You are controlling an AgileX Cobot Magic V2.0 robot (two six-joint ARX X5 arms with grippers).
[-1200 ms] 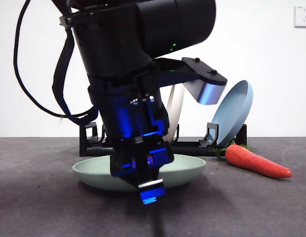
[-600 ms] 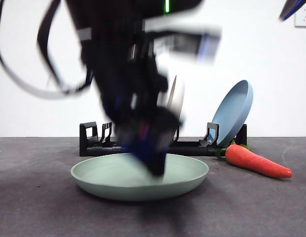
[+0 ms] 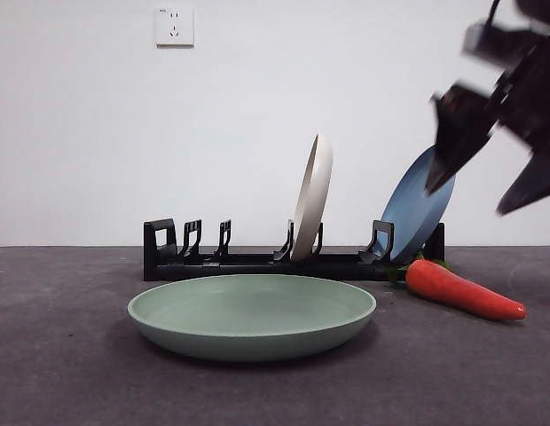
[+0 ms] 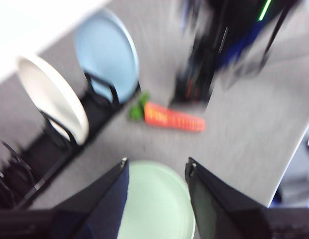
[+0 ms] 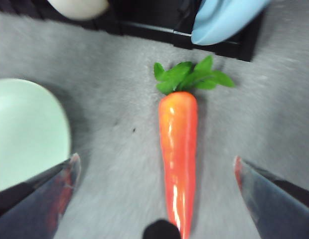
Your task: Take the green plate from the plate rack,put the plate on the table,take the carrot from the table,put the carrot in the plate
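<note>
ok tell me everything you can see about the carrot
The carrot is a glossy orange-red toy, tapered, with small green leaves at its thick end. It lies flat on the dark grey table, leaves toward the plate rack, beside the green plate without touching it. The right end effector hangs above it, jaws open to either side, not gripping it.

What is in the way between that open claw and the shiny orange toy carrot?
Nothing visible. The right gripper hangs open over the glossy orange toy carrot, which lies alone on the dark grey table, apart from the pale green plate and black plate rack.
</note>
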